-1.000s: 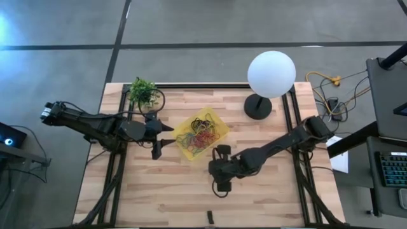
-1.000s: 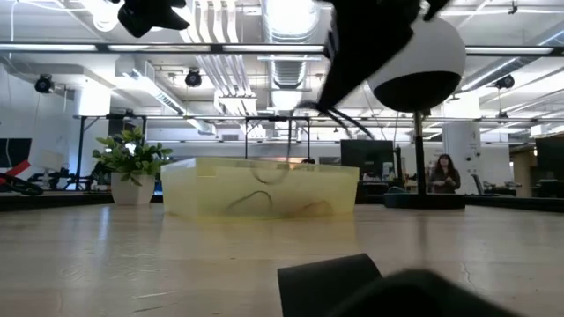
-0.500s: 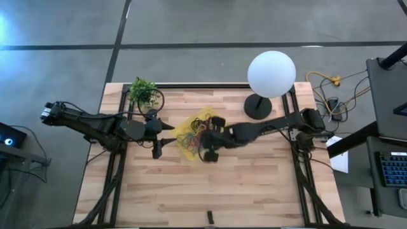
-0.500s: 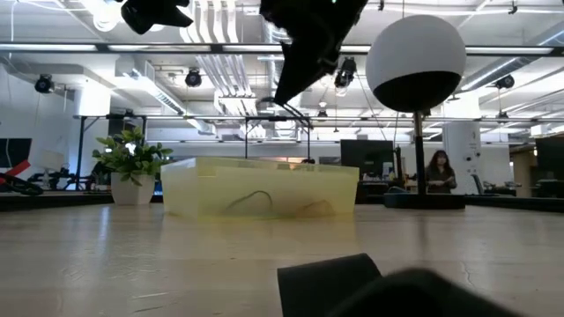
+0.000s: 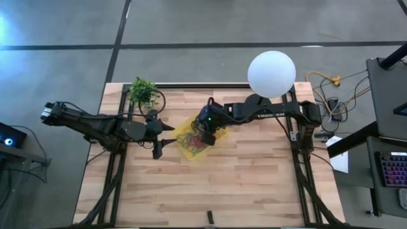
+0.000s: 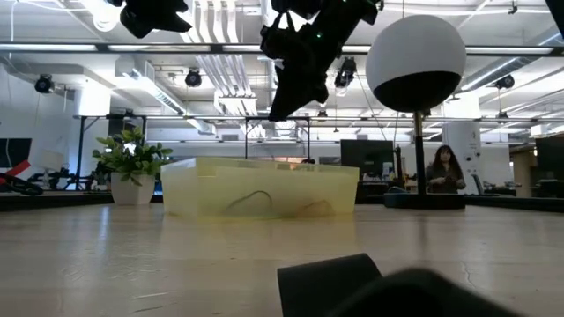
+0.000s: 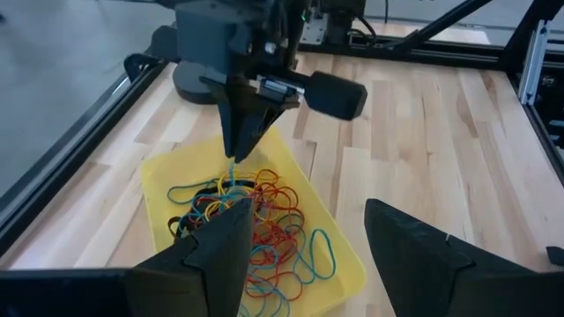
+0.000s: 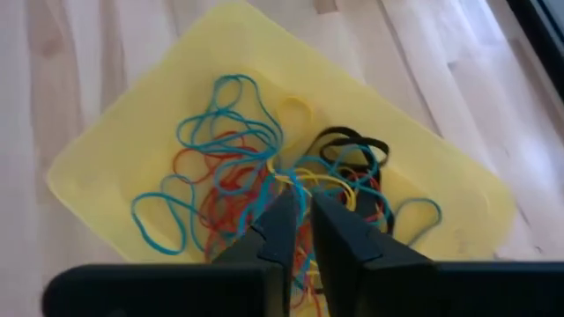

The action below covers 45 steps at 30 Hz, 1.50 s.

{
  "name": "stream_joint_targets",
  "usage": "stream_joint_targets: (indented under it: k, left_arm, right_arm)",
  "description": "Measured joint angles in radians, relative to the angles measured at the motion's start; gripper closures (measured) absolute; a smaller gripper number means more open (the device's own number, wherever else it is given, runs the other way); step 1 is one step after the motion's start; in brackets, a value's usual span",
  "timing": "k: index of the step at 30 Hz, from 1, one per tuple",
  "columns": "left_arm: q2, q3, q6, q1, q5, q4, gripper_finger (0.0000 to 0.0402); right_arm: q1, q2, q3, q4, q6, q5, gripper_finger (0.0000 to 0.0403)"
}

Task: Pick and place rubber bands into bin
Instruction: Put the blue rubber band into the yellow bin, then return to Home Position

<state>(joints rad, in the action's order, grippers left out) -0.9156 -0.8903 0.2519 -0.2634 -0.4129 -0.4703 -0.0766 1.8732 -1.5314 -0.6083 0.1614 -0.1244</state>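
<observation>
Above the yellow bin, the right arm reaches across the table from its base at the right edge, its forearm stretched level past the black lamp base and its wrist bent so the right gripper points down into the tray. In the left wrist view the right gripper hangs as a narrow dark wedge, fingers nearly together with only a thin slit between them, and a blue rubber band dangles from the tips. The right wrist view shows the same narrow gap directly over the tangle of rubber bands, red, blue, yellow and black loops heaped inside the bin.

The left arm is held high and extended from the table's left side, its left gripper just beside the bin's left corner, fingers spread wide and holding nothing.

The bin sits near the table's middle, between the small potted plant and the white lamp globe.
</observation>
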Motion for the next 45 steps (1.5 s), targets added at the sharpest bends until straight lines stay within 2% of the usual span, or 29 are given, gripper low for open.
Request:
stream_joint_targets:
  k: [8,14,16,18,21,24,26,30,36,40,45]
  left_arm:
    - [0.000,0.014,0.003,0.000,0.000,0.024,0.0198]
    - [0.000,0.013,0.003,0.002,0.000,0.095,0.0198]
    - [-0.004,0.020,-0.003,0.001,0.000,0.158,0.0198]
    - [-0.003,0.051,-0.079,0.000,0.006,0.247,0.0198]
    - [0.019,0.157,-0.213,0.006,0.054,0.516,0.0198]
    - [0.053,0.303,-0.319,0.026,0.120,0.844,0.0198]
    - [0.073,0.387,-0.332,0.048,0.129,0.956,0.0198]
    - [0.114,0.482,-0.260,0.104,0.141,0.991,0.0198]
    - [0.153,0.494,-0.286,0.164,0.224,0.993,0.0198]
    - [0.181,0.500,-0.338,0.213,0.273,1.026,0.0198]
    - [0.243,0.578,-0.354,0.254,0.306,1.114,0.0198]
  right_arm:
    - [-0.005,0.000,0.000,0.024,0.010,0.022,0.0291]
    - [0.002,-0.014,0.000,0.012,0.164,0.006,0.0241]
    - [0.017,-0.042,0.000,0.014,0.156,0.028,0.0235]
    - [0.051,-0.076,0.001,0.053,0.074,0.032,0.0231]
    - [0.102,-0.149,0.020,0.115,-0.014,-0.032,0.0230]
    - [0.113,-0.259,0.101,0.153,-0.064,-0.052,0.0233]
    - [0.112,-0.358,0.195,0.196,-0.072,-0.058,0.0237]
    - [0.115,-0.615,0.437,0.267,-0.071,-0.001,0.0246]
    - [0.104,-1.052,0.798,0.469,-0.072,0.043,0.0260]
    - [0.086,-1.282,0.955,0.503,-0.062,0.115,0.0270]
    - [0.084,-1.461,1.092,0.543,-0.025,0.148,0.0282]
